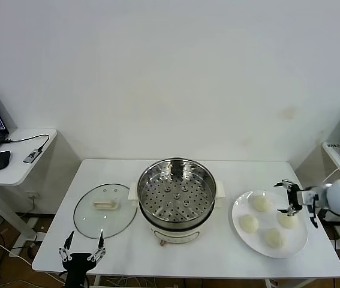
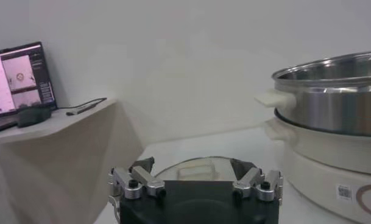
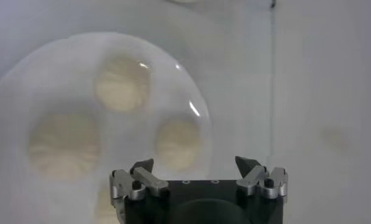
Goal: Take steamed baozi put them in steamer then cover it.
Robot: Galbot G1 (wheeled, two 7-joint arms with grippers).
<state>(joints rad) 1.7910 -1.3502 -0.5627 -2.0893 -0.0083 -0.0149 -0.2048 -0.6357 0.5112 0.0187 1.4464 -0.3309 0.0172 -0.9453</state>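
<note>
Here the four steamed baozi [image 1: 267,221] sit on the white plate [image 1: 239,237] beside the empty steamer [image 1: 176,195], soft and easily dented by the look, so the right gripper [image 1: 288,197], spread wide above the plate's outer bun, should cup the sides gently, while the left gripper [image 1: 84,244] waits open near the cover [image 1: 104,210].

Steamer [image 1: 177,198]: polished stainless steel, mirror-bright, perforated tray, glossy white plastic base and handles. Cover [image 1: 104,210]: clear glass, metal rim, matt cream handle. Steamed baozi [image 1: 249,223]: smooth, matt dough. Plate [image 1: 298,240]: glossy white. Table [image 1: 229,255]: smooth matt white.
</note>
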